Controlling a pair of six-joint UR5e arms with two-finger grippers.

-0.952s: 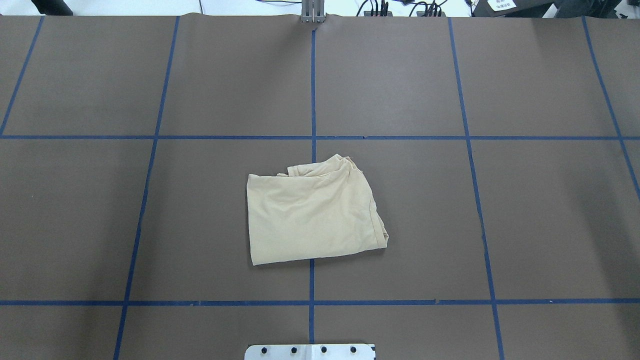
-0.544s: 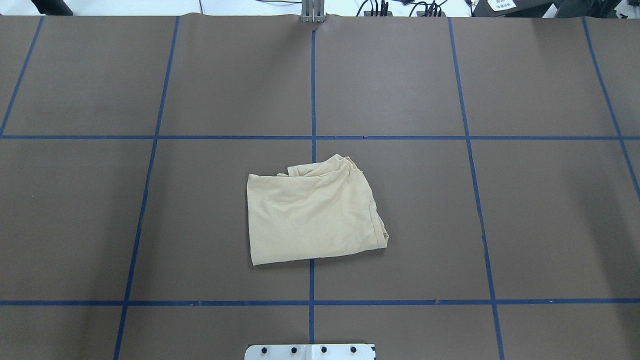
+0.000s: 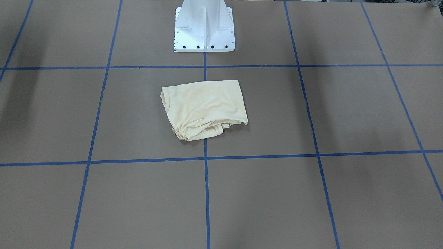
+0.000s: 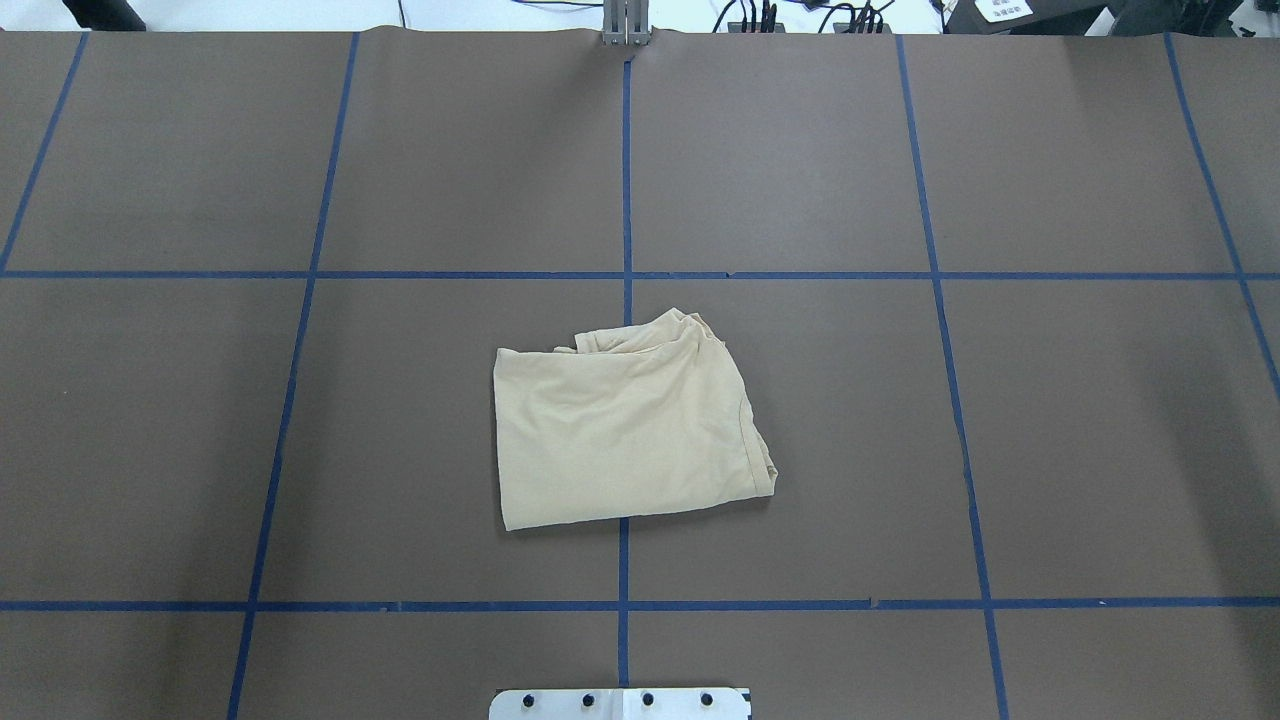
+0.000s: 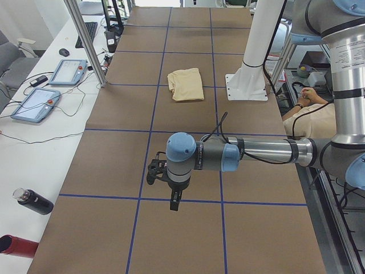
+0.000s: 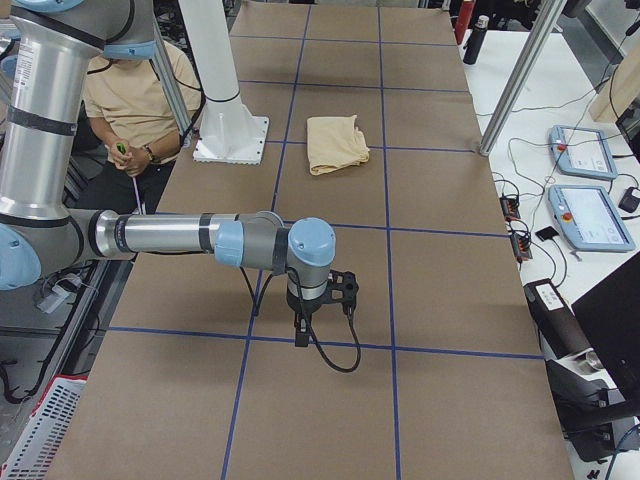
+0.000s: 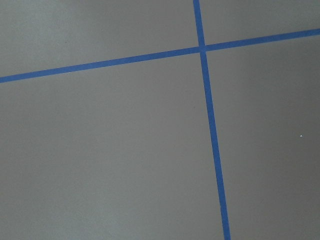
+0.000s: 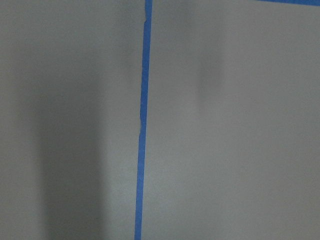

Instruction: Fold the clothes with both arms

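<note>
The pale cream-yellow T-shirt (image 4: 620,440) lies folded into a small, rough rectangle at the middle of the brown table, with bunched edges on its far side. It also shows in the front-facing view (image 3: 204,109) and both side views (image 5: 185,84) (image 6: 335,143); its print is hidden. Both arms are held far out to the table's ends, away from the shirt. The left gripper (image 5: 174,202) and the right gripper (image 6: 300,335) point down above bare table. They show only in the side views, so I cannot tell if they are open or shut. The wrist views show only table and tape.
The white pedestal base (image 3: 204,31) stands just on the near side of the shirt. Blue tape lines (image 4: 625,180) grid the table. Teach pendants (image 5: 34,103) and bottles (image 5: 34,201) lie on the side bench. A seated person (image 6: 130,100) is beside the robot.
</note>
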